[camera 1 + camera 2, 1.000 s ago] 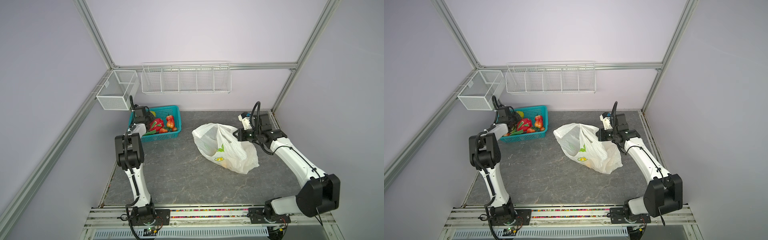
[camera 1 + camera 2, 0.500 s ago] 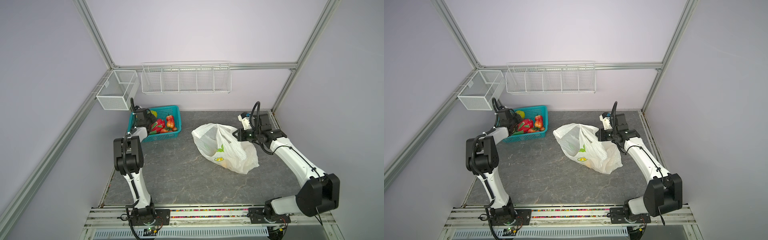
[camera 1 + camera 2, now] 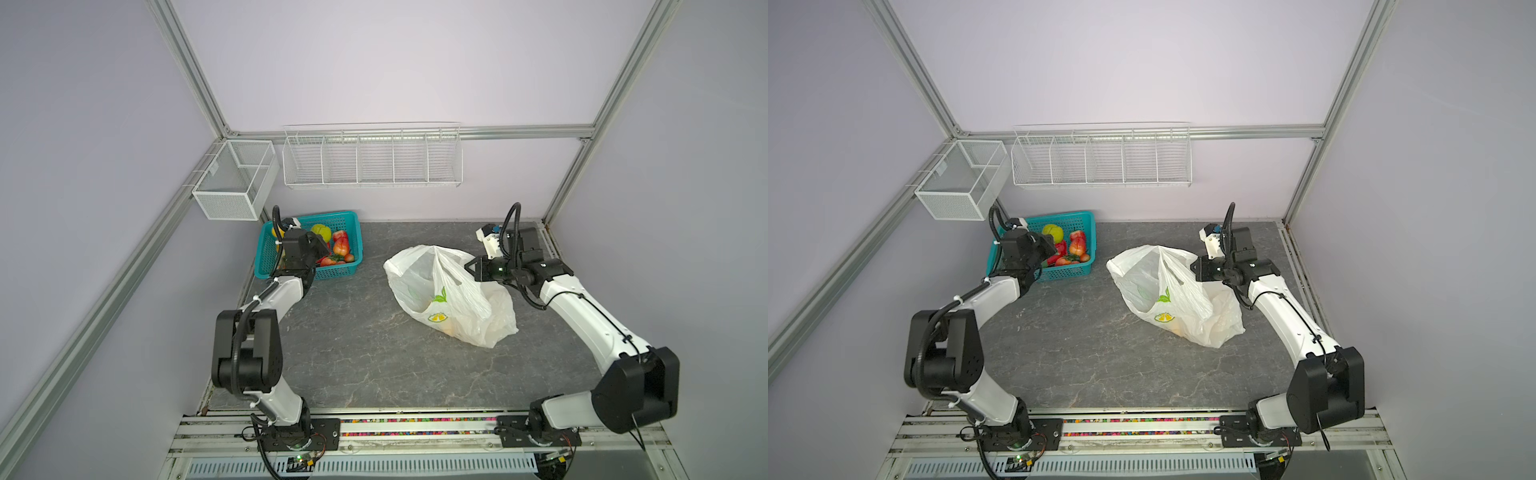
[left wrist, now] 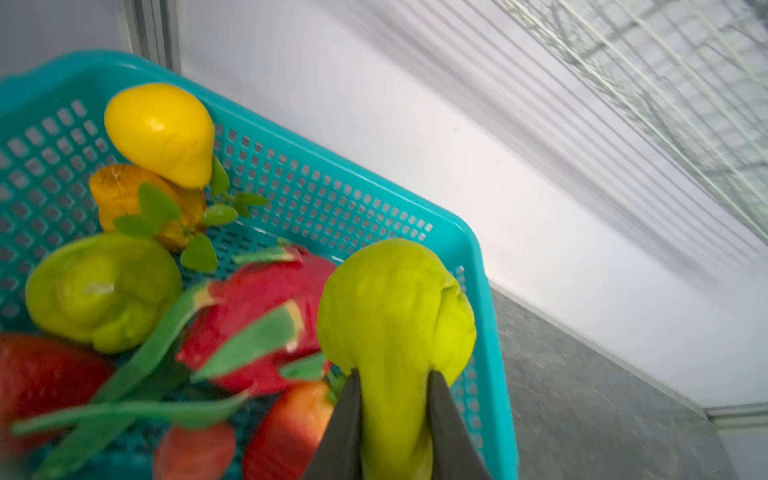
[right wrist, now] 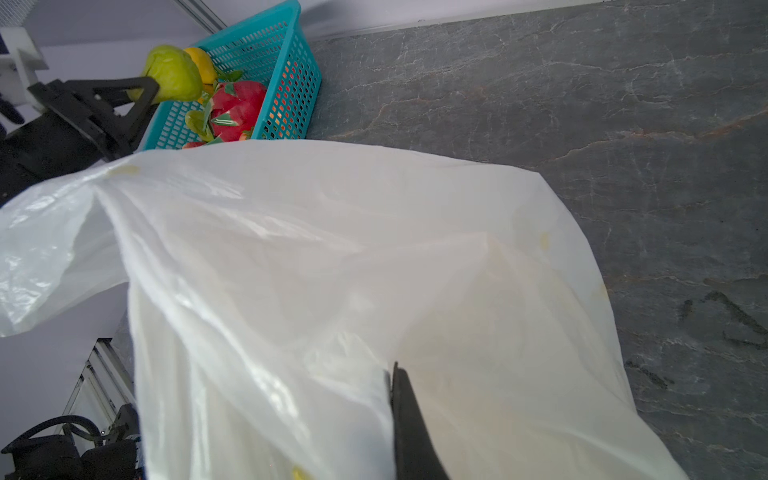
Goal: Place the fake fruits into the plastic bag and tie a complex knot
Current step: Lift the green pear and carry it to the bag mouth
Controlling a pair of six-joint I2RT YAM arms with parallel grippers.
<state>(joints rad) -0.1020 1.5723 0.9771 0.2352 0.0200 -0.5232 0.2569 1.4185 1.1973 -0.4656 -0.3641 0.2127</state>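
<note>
Several fake fruits lie in the teal basket (image 3: pixel 332 272) (image 3: pixel 1065 272) at the back left: a pink dragon fruit (image 4: pixel 257 299), a yellow fruit (image 4: pixel 162 129), red ones and a green one. My left gripper (image 4: pixel 392 374) (image 3: pixel 318 245) is shut on the narrow end of a yellow-green fruit (image 4: pixel 395 299) (image 5: pixel 174 77), held just above the basket's rim (image 4: pixel 478 257). The white plastic bag (image 3: pixel 457 299) (image 3: pixel 1183 303) (image 5: pixel 332 270) lies mid-table with its mouth held up. My right gripper (image 3: pixel 469 266) (image 5: pixel 390 374) is shut on its upper edge. Something yellow shows through the bag's wall (image 3: pixel 446 328). No knot shows.
A white wire rack (image 3: pixel 372 158) hangs on the back wall and a mesh box (image 3: pixel 232 183) on the left wall above the basket. Bare grey table (image 3: pixel 353 340) lies between basket and bag. The arms' base rail (image 3: pixel 374 428) runs along the front.
My left gripper has tightened on the yellow-green fruit and lifted it slightly toward the basket's right side. The right arm and the bag have stayed still.
</note>
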